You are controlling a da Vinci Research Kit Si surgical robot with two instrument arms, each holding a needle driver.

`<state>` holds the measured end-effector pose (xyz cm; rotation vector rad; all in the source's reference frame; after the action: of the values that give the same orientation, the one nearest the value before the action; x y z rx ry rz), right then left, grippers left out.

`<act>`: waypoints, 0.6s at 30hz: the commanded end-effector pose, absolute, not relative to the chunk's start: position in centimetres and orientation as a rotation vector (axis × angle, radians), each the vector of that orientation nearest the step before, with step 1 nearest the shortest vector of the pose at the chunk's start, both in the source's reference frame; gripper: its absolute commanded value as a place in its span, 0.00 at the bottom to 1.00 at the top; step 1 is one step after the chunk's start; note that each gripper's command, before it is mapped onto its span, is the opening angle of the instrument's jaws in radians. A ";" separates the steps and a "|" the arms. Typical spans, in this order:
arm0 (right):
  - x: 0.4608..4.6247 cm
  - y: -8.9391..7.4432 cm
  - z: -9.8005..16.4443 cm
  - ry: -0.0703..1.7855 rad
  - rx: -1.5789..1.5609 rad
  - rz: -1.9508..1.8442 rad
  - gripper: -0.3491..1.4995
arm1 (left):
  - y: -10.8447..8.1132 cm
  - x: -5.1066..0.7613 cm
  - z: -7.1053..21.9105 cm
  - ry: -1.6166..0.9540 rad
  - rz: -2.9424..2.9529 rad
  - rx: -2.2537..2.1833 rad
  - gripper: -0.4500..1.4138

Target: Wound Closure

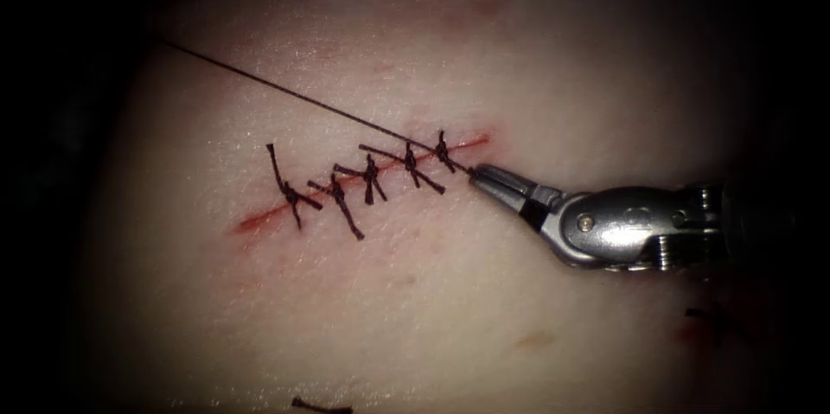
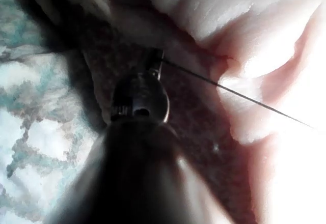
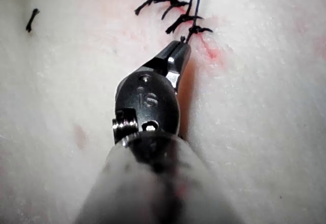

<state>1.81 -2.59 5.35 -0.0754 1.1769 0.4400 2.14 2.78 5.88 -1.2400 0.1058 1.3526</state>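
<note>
The tissue (image 1: 432, 293) has a slanting cut (image 1: 259, 219) closed by several dark knotted stitches (image 1: 372, 176). My right tool (image 1: 475, 174) comes in from the right, jaws shut on the thread just beside the last knot (image 1: 443, 151) at the cut's right end. From that knot a taut thread (image 1: 285, 90) runs up and to the left across the tissue. The right wrist view shows the same jaws (image 3: 182, 43) pinching the thread (image 3: 199, 0) at the knot. My left tool (image 2: 157, 63) sits off the tissue's edge, jaws shut on the taut thread (image 2: 244, 98).
Cut ends of thread lie loose on the tissue: one near the front edge (image 1: 320, 405), one at the lower right (image 1: 705, 317), one in the right wrist view (image 3: 31, 20). Red fluid stains the cut's ends. A patterned cloth (image 2: 35, 132) lies beside the tissue.
</note>
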 end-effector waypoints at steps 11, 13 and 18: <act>1.86 -2.7 5.3 1.188 -0.076 0.448 0.00 | 2.5 1.64 5.7 0.048 1.327 -1.300 0.00; 1.86 -2.6 5.3 1.193 -0.079 0.454 0.00 | 2.4 1.48 5.6 0.020 1.314 -1.341 0.00; 1.87 -2.6 5.1 1.217 0.007 0.578 0.80 | 1.9 0.87 5.2 -0.067 1.266 -1.500 0.00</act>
<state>1.81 -2.52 5.09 0.0095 1.2179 0.5866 0.83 1.79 5.06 -1.5300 -0.0820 1.2525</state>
